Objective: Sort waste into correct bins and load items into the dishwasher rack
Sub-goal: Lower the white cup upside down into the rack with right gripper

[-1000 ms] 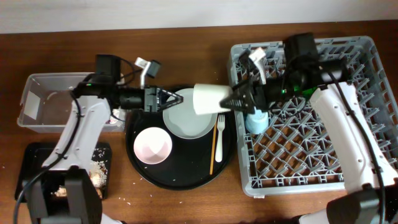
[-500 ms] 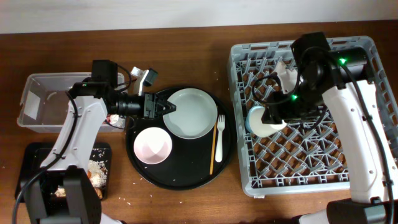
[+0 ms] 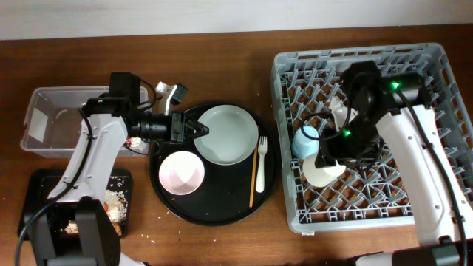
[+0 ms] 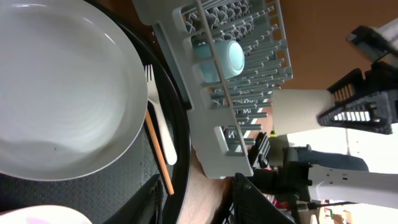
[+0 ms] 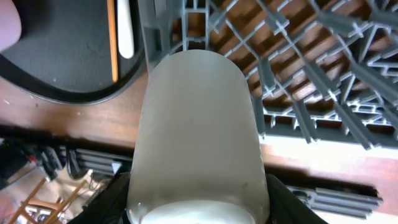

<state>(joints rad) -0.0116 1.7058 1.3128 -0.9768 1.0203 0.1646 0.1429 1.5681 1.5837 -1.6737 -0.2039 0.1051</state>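
We have the right gripper [image 3: 336, 154] clamped around the cream cup [image 3: 323, 173], holding it over the rack [image 3: 414, 199] at the right side of the worktop, toward the front edge. We cannot tell whether the cup touches the pegs. The blue cup [image 3: 304, 140] sits in the rack just beside it, on the far side. Our left gripper [image 3: 199, 130] hovers, fingers apart, just beside the white plate [image 3: 228, 134] on the round black tray [image 3: 222, 207] mid-worktop. The bowl [image 3: 182, 172], fork [image 3: 261, 153] and wooden stick [image 3: 253, 181] also lie on that tray.
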